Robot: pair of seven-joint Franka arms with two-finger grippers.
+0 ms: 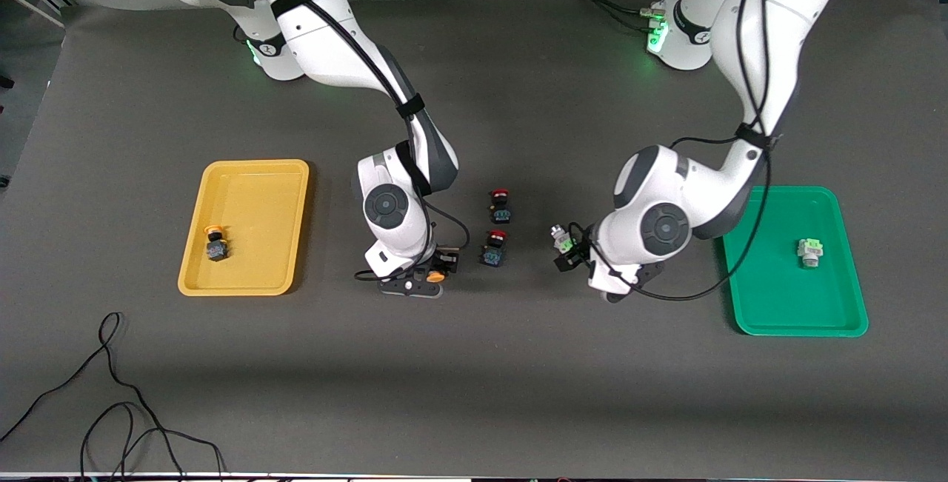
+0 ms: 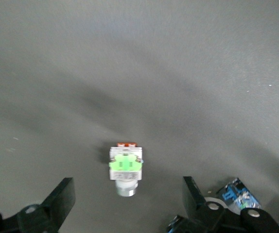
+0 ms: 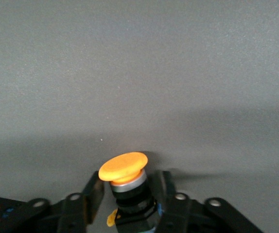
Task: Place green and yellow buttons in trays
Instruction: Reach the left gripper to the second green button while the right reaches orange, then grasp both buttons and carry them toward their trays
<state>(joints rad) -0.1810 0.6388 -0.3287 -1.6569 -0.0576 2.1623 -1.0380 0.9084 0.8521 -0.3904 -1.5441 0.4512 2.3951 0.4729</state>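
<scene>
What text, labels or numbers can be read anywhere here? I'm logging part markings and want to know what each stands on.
None can be read.
yellow tray and green tray: plain, no print.
green button below the left gripper's open fingers: no legible marking.
yellow-capped button between the right gripper's closing fingers: blank cap.
red-capped buttons: blue parts on their bodies, too small to read.

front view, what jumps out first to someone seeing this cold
Two bright trays: the yellow tray toward the right arm's end, the green tray toward the left arm's, each already holding one button. Between them, the right gripper is closing on a yellow-capped button, and the left gripper is open above a green button.
</scene>
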